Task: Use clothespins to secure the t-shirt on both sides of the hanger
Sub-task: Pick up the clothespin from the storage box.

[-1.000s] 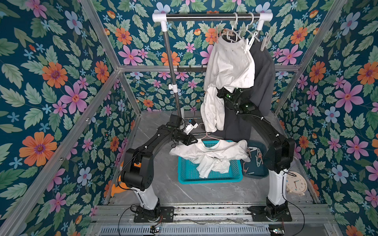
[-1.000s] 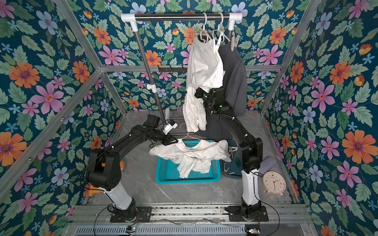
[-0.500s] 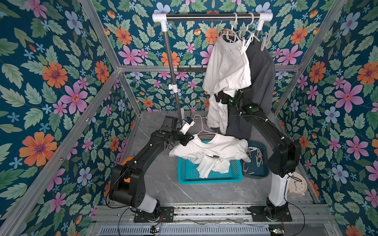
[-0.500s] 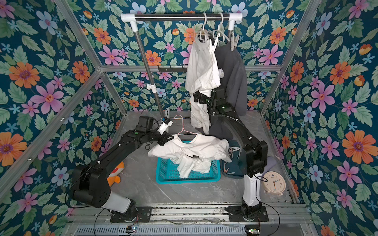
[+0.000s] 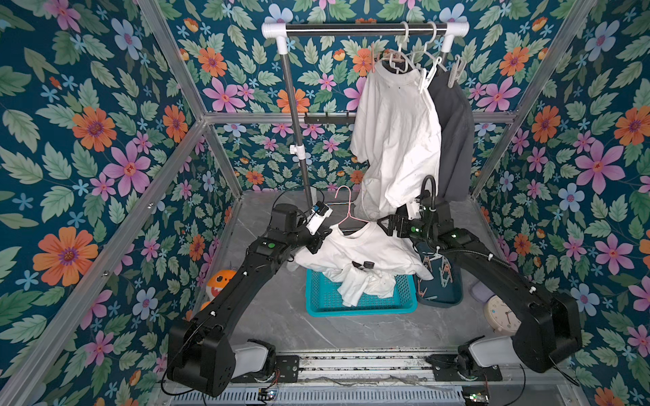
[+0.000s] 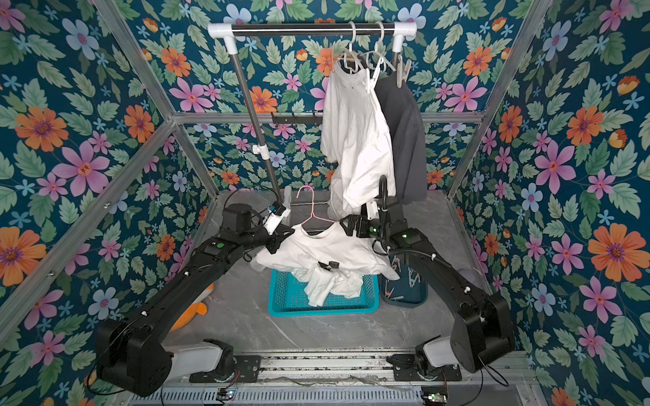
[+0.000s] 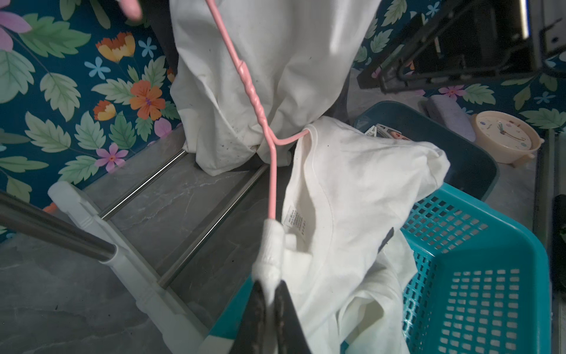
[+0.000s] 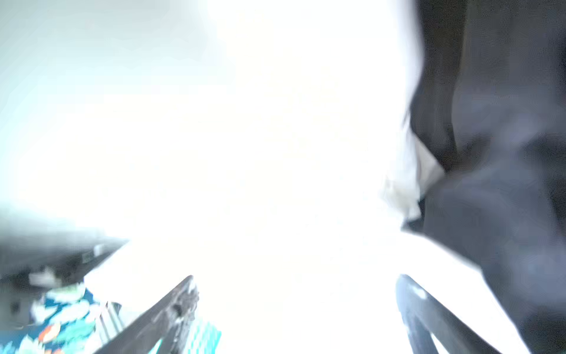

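Two garments, a white shirt [image 5: 397,133] and a dark grey one [image 5: 453,133], hang from the rail [image 5: 365,28] high above the left claw [image 5: 317,243] and the right claw [image 5: 385,225]. A white pin [image 5: 424,82] is clipped at the white shirt's shoulder. Their hems drop just behind the right claw.

Between the two claws the t-shirt [image 5: 362,249] is spread over the pink hanger [image 5: 346,211]. Its lower half trails into the teal basket [image 5: 358,312] below them. Under the right claw's wrist, on the desk [image 5: 281,316], sits the dark tray [image 5: 452,297]. The loose clothespins [image 5: 444,272] lie in it.

The left claw is pinched together on the t-shirt's shoulder, with the hanger's end wrapped inside the cloth. In the left wrist view the pink wire runs straight away from its tips to the twisted neck.

The right claw has its jaws wide apart and holds nothing. Its own view is blurred and washed out by white cloth ahead, so its gap to the collar cannot be told there. In both top views it sits just beside the shirt's other shoulder.

As I judge it, only the preparation is done, with the shirt draped on the hanger. No pin shows on either shoulder, so both clippings remain. The free claw would likely have to go down to the tray for a first pin.
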You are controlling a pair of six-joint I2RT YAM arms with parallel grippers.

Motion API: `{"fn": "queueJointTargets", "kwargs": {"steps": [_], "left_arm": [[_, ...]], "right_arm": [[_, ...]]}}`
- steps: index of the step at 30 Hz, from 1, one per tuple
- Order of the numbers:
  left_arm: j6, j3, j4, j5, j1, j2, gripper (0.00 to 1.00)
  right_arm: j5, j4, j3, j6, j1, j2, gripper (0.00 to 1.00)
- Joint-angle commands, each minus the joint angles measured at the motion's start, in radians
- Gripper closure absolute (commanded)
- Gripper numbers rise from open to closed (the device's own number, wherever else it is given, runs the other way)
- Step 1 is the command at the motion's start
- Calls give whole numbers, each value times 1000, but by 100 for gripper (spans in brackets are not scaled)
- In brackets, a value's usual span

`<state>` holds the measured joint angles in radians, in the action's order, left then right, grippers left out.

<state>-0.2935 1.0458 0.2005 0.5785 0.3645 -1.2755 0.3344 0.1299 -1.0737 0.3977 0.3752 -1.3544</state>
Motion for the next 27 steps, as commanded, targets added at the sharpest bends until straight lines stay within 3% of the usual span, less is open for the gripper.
{"fn": "queueJointTargets", "kwargs": {"steps": [1,5,9,13,15,20,27], "left_arm": [[-31,-6,-61,68,-1,18,100],[-60,-28,-74,102,13,52,100],[-91,-74,-97,111,44,104,100],[-101,-93,-124,99,81,128,100],[-96,-93,-135,95,88,126,100],[-57,-78,-140,16,90,138,100],[-179,-96,-54,-52,90,189,100]], "right_arm": [[34,-71,70,-15,-5,73,0],[42,6,116,-192,8,159,1],[127,-64,190,-388,5,263,2],[269,-86,157,-474,2,247,4],[272,-35,102,-512,2,205,8],[86,126,21,-420,2,161,9],[-105,294,56,-206,-45,278,4]]}}
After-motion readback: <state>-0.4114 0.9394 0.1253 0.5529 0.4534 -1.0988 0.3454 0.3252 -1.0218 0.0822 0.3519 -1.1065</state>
